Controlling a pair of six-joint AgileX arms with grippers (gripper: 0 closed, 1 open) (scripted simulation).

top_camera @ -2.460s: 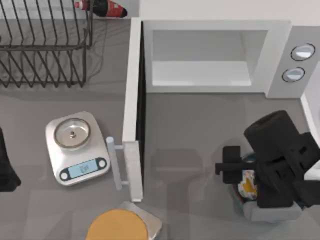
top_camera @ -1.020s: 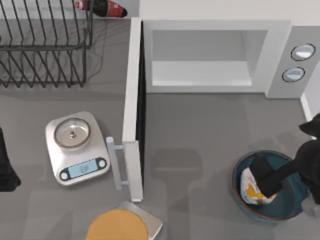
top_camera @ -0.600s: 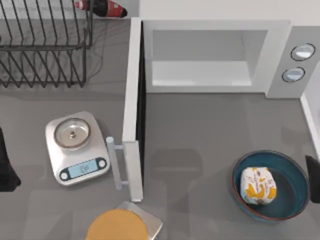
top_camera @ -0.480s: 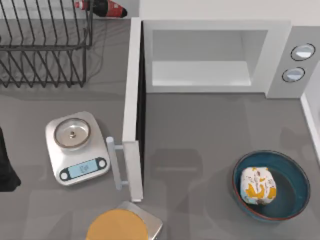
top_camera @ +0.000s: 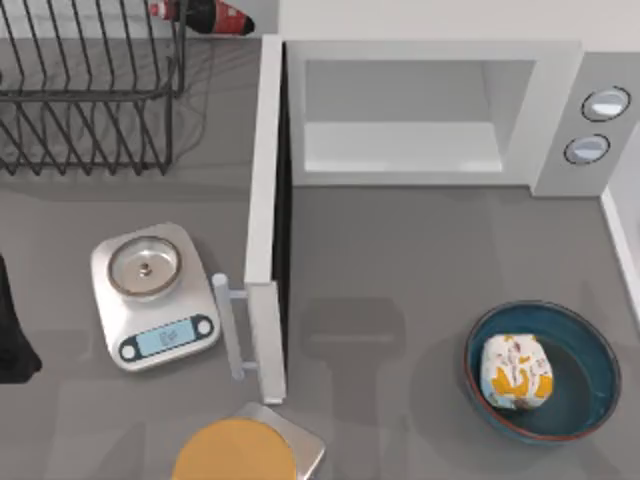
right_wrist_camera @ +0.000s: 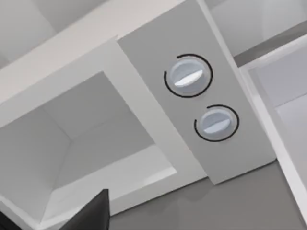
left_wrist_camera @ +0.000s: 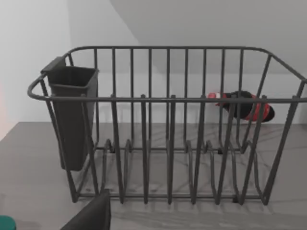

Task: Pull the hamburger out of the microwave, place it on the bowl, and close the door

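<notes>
The hamburger (top_camera: 517,372), a white wrapped lump with yellow-orange marks, lies inside the blue bowl (top_camera: 582,385) at the table's front right, with nothing holding it. The microwave (top_camera: 430,105) stands at the back with its pale cavity bare. Its door (top_camera: 265,200) is swung wide open toward the front, and its white bar handle (top_camera: 231,330) points left. The right wrist view looks at the microwave cavity (right_wrist_camera: 81,143) and the two knobs (right_wrist_camera: 188,76), with a dark piece of my right gripper (right_wrist_camera: 88,213) at the picture's edge. My left arm (top_camera: 10,335) is parked at the table's left edge.
A black wire dish rack (top_camera: 90,90) with a cola bottle (top_camera: 205,17) behind it fills the back left. A silver scale (top_camera: 152,293) sits left of the door. An orange disc (top_camera: 235,452) on a grey board lies at the front, below the door's tip.
My right arm let go of the hamburger, rose off the bowl and withdrew to the right, out of the top view. The hamburger stays in the bowl; the door has not moved.
</notes>
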